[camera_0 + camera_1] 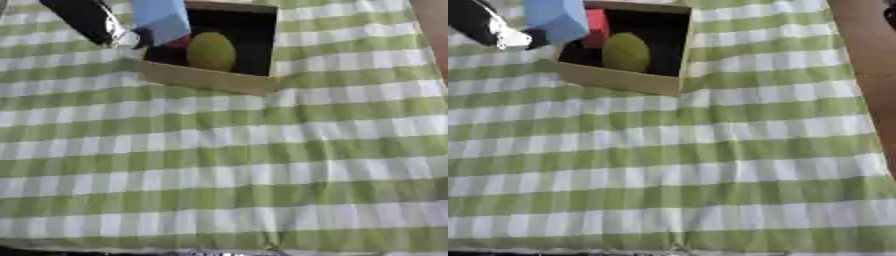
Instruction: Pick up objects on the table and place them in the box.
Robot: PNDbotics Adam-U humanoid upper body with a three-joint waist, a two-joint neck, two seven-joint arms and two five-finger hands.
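Black and silver, your left hand (131, 36) reached in from the upper left over the wooden box (210, 77), fingers clamped on a blue block (164, 17).

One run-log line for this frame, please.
left hand: holds light-blue block over wooden box | inside: yellow-green oval, red piece

Only the robot's left arm (83, 19) shows, at the upper left corner of both eye views. It is a long, smooth-sided limb, glossy black along its length. Near its lower end sits a bright silver-white patch (511, 39), shiny like bare metal. Beyond that the left hand (143, 37) is a small dark shape; its details are too blurred to make out.
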